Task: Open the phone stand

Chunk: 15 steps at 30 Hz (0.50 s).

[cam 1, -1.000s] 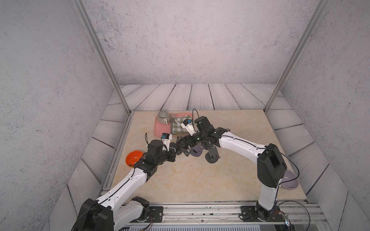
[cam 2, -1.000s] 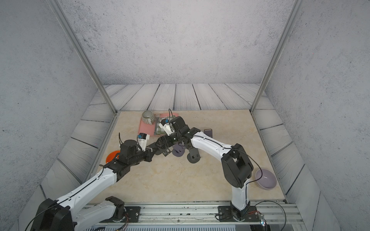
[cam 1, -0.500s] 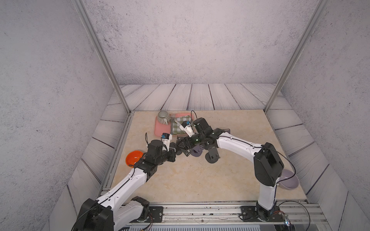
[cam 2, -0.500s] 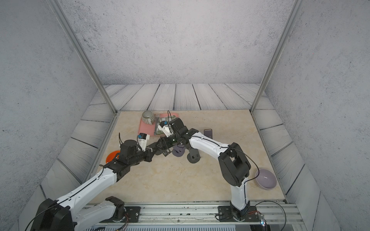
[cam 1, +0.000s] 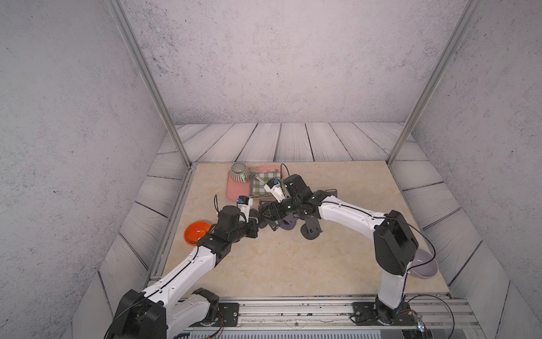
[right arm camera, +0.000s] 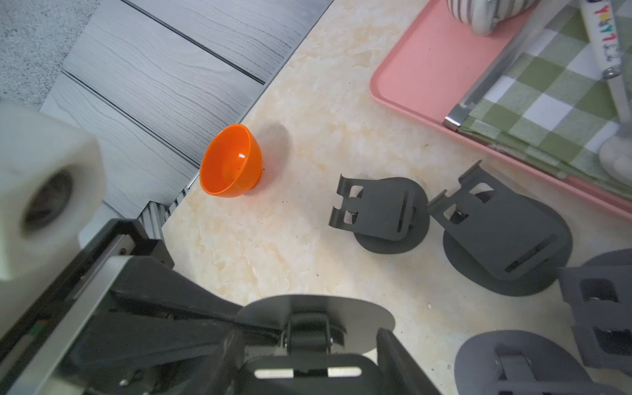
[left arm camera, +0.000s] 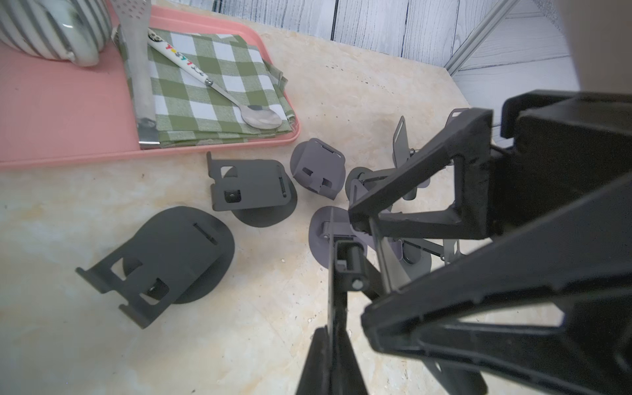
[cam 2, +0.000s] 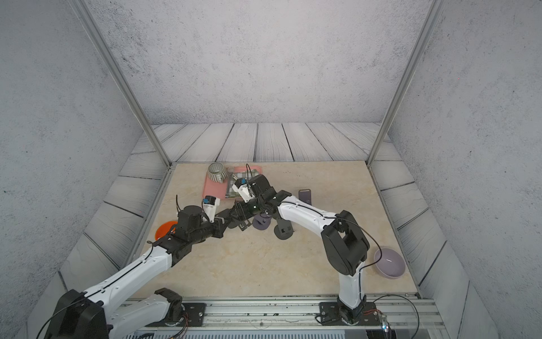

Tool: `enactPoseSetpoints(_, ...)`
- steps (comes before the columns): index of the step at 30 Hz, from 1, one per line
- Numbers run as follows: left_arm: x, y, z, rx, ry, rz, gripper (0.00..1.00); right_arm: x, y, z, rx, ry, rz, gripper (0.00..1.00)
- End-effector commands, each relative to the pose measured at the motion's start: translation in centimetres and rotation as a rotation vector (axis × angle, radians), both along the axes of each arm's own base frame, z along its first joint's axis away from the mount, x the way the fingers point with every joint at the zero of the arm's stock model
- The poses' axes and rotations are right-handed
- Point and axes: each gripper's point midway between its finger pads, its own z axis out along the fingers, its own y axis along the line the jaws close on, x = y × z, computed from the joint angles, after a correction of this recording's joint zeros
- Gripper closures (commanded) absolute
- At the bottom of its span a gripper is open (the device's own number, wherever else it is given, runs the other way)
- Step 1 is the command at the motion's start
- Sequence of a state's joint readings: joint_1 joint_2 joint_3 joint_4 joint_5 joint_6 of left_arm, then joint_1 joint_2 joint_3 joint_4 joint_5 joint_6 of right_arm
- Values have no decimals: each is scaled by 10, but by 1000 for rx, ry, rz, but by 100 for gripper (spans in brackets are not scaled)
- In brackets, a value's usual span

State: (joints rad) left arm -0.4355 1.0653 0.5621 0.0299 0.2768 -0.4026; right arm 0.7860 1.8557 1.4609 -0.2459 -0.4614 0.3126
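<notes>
Between left jaws and right jaws, phone stand sits clamped.

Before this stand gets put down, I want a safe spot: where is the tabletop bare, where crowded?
Bare: the near tabletop between the orange bowl and the purple bowl, and the far right corner. Crowded: the middle in front of the pink tray, where left gripper and right gripper hold a phone stand among other stands.

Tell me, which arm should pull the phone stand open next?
Right, probably. The right gripper clasps the plate of the phone stand; the left gripper just pinches its round base.
</notes>
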Motion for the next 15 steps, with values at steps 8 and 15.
enactPoseSetpoints(8, 23, 39, -6, 82, 14, 250, 100, -1, -37, 40, -28, -113, -106, 45)
enactPoseSetpoints(15, 29, 44, -11, 114, 33, 286, 100, -5, -53, 52, -38, -149, -141, 45)
